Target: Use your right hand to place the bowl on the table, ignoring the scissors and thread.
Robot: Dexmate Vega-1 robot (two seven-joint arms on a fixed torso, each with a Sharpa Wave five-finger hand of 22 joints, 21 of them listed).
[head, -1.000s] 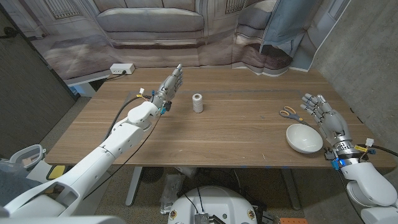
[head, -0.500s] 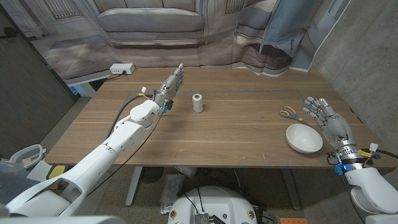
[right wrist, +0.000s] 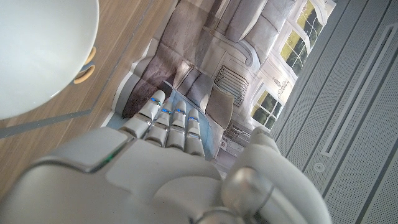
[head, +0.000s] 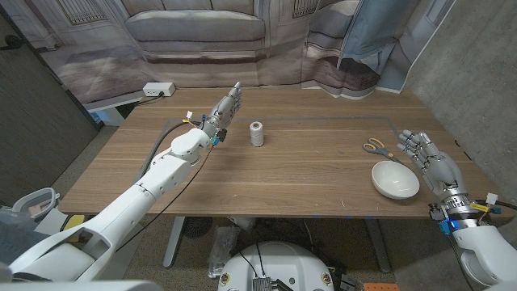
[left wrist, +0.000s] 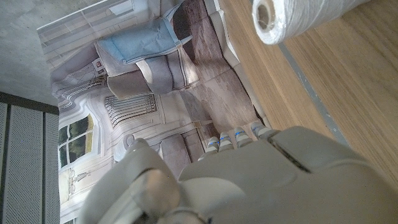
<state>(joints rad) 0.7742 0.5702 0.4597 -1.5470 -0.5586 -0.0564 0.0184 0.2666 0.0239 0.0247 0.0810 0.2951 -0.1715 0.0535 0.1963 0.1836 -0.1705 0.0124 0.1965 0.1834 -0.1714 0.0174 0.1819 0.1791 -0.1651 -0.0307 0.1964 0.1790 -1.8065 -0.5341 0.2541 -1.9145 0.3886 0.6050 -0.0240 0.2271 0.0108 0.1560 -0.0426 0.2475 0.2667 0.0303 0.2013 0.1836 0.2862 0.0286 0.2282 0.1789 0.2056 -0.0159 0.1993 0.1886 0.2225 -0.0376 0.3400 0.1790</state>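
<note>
Near the front edge of the wooden surface (head: pixel 307 174), a round white bowl (head: pixel 395 179) is sitting upright on the wood, apparently already set down. The right hand (head: pixel 435 163) is hovering just beside it, toward the right edge, with its fingers (head: pixel 414 144) spread wide and holding nothing; no fingertip is touching the rim. In the right wrist view the bowl (right wrist: pixel 37 53) is showing beyond the hand (right wrist: pixel 155 168), apart from the fingers (right wrist: pixel 171 121).

Just behind the bowl, toward the far edge, a pair of scissors with yellow handles (head: pixel 375 147) is lying flat. A white spool of thread (head: pixel 257 133) is standing upright around the middle of the surface, well apart from the bowl. The left hand (head: pixel 226 107) is reaching out near the spool on its left side, fingers extended and close together, gripping nothing.

The placement is looking done, so the main risk is in any move of the right hand: a sweep toward the bowl could nudge it, and a drift toward the far edge could brush the scissors. The bowl is also sitting close to the front edge, so a push outward might tip it off.
</note>
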